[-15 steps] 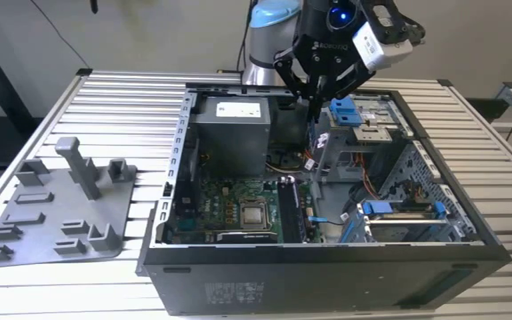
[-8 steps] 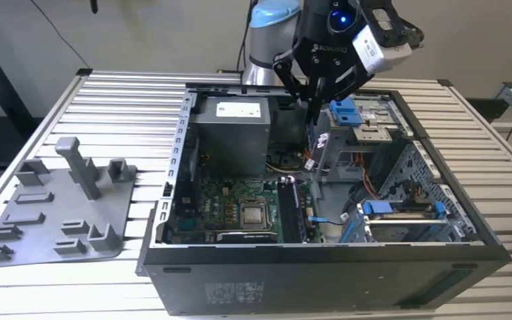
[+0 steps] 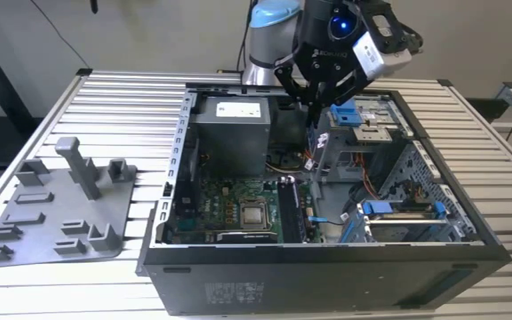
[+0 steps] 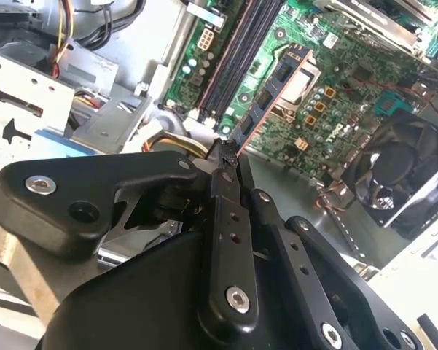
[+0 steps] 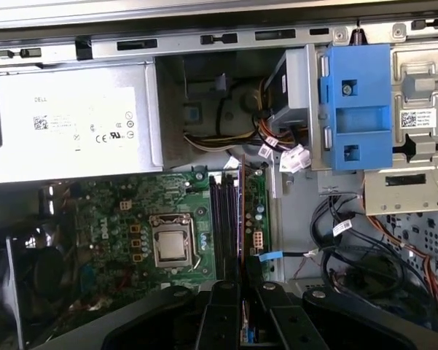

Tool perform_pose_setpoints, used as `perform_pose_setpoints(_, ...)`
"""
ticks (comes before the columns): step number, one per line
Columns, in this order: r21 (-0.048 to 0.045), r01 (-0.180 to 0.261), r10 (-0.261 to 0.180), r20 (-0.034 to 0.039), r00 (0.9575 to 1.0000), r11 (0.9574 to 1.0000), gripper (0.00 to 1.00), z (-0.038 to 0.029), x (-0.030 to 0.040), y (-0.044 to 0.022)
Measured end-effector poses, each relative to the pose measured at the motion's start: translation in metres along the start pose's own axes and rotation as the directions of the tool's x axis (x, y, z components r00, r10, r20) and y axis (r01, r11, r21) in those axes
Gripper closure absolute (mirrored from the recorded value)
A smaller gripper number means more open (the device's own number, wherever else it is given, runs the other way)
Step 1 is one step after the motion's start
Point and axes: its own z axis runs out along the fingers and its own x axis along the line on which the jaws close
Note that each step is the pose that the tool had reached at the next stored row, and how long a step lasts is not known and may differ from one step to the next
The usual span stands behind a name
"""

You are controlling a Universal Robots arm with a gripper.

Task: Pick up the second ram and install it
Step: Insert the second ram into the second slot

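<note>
A slatted metal desk (image 3: 123, 93) carries an open black computer case (image 3: 327, 280), which lies on its side across the middle and lower right of the exterior view. The robot arm (image 3: 269, 27) comes in at the upper middle of that view, above the case's far wall. At the exterior view's left, a grey plastic fixture (image 3: 34, 220) with an upright post (image 3: 77, 163) lies flat on the desk, well apart from the arm.

Inside the case, a grey power supply (image 3: 229, 133) sits against the far wall, and the green motherboard (image 3: 216, 200) lies nearer the camera. A black fan (image 4: 401, 171) shows in the second wrist view. A blue drive bracket (image 5: 357, 102) stands beside the power supply's cables in the first wrist view. A square processor socket (image 5: 172, 244) lies on the motherboard, with the long black memory slots (image 5: 222, 219) just beside it.

The tool (image 4: 226, 157) is clamped on one end of the second ram (image 4: 270, 91). The rest of the stick reaches out towards the motherboard. In the exterior view the second ram (image 3: 311, 123) hangs upright from the tool (image 3: 312, 100), in the air above the case's inside and not yet seated. In the first wrist view it appears edge-on (image 5: 241, 211), lined up along the memory slots.
</note>
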Motion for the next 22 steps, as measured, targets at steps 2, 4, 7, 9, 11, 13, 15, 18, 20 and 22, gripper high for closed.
perform_pose_setpoints(2,0.0000,0.001,-0.001,0.0000,1.0000,1.0000,0.86,0.0016,-0.0004,-0.0003)
perform_pose_setpoints(4,0.0000,0.002,-0.002,0.0000,1.0000,1.0000,0.86,0.0031,-0.0009,-0.0005)
perform_pose_setpoints(7,0.0000,0.004,-0.004,0.0000,1.0000,1.0000,0.86,0.0051,-0.0015,-0.0009)
perform_pose_setpoints(9,0.0000,0.005,-0.005,0.0000,1.0000,1.0000,0.86,0.0065,-0.0019,-0.0012)
perform_pose_setpoints(11,-0.0001,0.006,-0.006,0.0001,1.0000,1.0000,0.86,0.0077,-0.0022,-0.0015)
perform_pose_setpoints(13,0.0000,0.007,-0.007,0.0001,1.0000,1.0000,0.86,0.0088,-0.0026,-0.0019)
perform_pose_setpoints(15,0.0000,0.007,-0.007,0.0001,1.0000,1.0000,0.86,0.0099,-0.0029,-0.0022)
perform_pose_setpoints(18,0.0002,0.008,-0.008,0.0001,1.0000,1.0000,0.86,0.0112,-0.0035,-0.0030)
perform_pose_setpoints(20,0.0000,0.008,-0.008,0.0001,1.0000,1.0000,0.86,0.0120,-0.0037,-0.0037)
perform_pose_setpoints(22,-0.0001,0.008,-0.008,0.0001,1.0000,1.0000,0.86,0.0128,-0.0040,-0.0047)
